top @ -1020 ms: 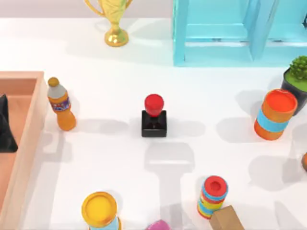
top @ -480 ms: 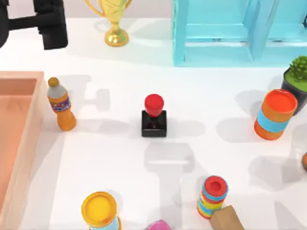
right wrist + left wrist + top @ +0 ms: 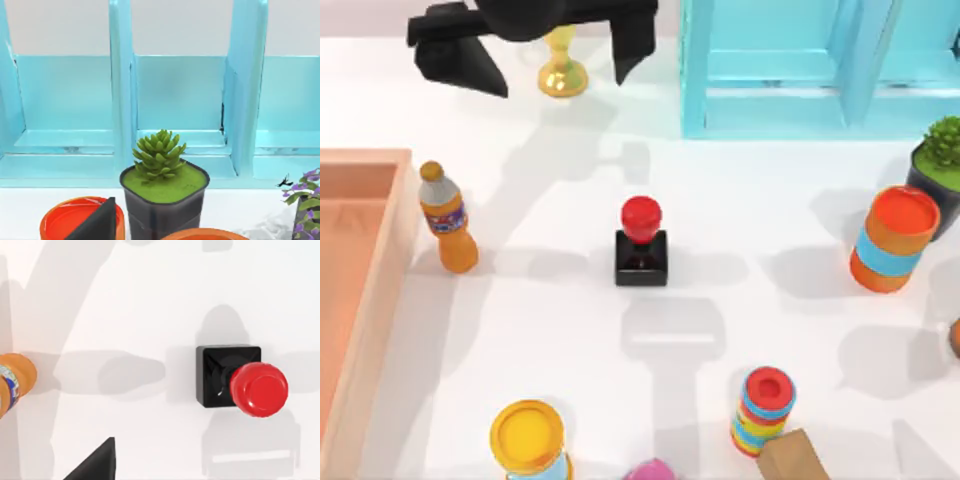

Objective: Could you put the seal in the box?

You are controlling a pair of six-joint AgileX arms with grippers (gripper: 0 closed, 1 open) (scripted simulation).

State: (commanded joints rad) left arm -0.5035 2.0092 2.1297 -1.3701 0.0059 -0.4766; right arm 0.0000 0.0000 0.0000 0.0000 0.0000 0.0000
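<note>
The seal (image 3: 641,245), a black square block with a round red knob, stands upright near the table's middle; the left wrist view looks down on the seal (image 3: 242,380). My left gripper (image 3: 555,78) hangs high over the table's back, above the gold trophy, open wide and empty, behind and to the left of the seal. One of its fingers (image 3: 97,462) shows in the left wrist view. The box (image 3: 382,260), peach-orange wood with thick walls, lies at the left edge. My right arm is parked at the right, one dark finger (image 3: 97,222) at the side of its view, holding nothing.
An orange bottle (image 3: 448,225) stands between the box and the seal. A trophy (image 3: 562,70) and a cyan shelf (image 3: 810,70) line the back. An orange-blue can (image 3: 895,240), a succulent pot (image 3: 940,165), a ring stack (image 3: 763,410), a brown block (image 3: 795,458) and a yellow-lidded can (image 3: 528,438) stand around.
My left gripper has risen from over the box at the left edge and swung back and to the right, over the trophy. The seal has not moved.
</note>
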